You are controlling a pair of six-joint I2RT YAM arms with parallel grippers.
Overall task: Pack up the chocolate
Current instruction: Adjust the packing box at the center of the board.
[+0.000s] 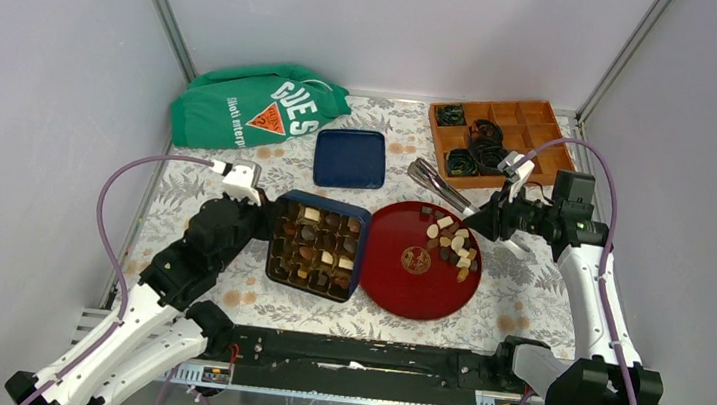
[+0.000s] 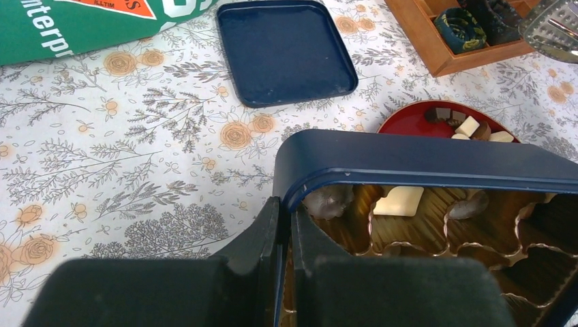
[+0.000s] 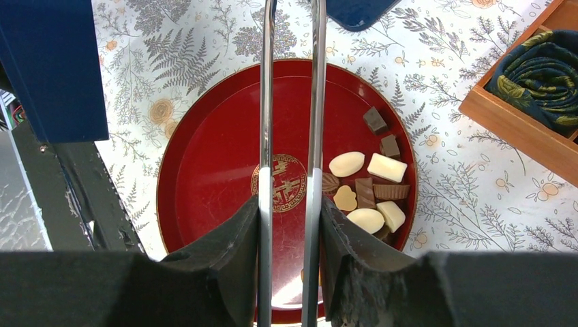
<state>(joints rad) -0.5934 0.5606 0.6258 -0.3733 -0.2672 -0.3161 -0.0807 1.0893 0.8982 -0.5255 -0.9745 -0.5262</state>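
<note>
Found loose chocolate (image 3: 364,193) heaped on one side of red plate (image 3: 204,157); noted more pieces already seated in blue box (image 2: 409,157). Judged step as plate-to-box transfer, partly done. Saw right gripper (image 3: 290,211) clamped on tongs (image 3: 315,102) above plate, beside heap, clear of it. Saw left gripper (image 2: 286,231) pinched on box wall. Reckoned next move needed tongs brought down around one piece.

The plate (image 1: 395,292) stands on the tabletop (image 1: 527,281), with chocolate pieces (image 1: 451,244) on its back right part. Just left of the plate is a box (image 1: 310,288) with more pieces inside. Behind the plate lies a lid (image 1: 350,157), further back left a bag (image 1: 254,106), and back right a tray (image 1: 490,104). Tongs (image 1: 437,183) are between tray and plate.
</note>
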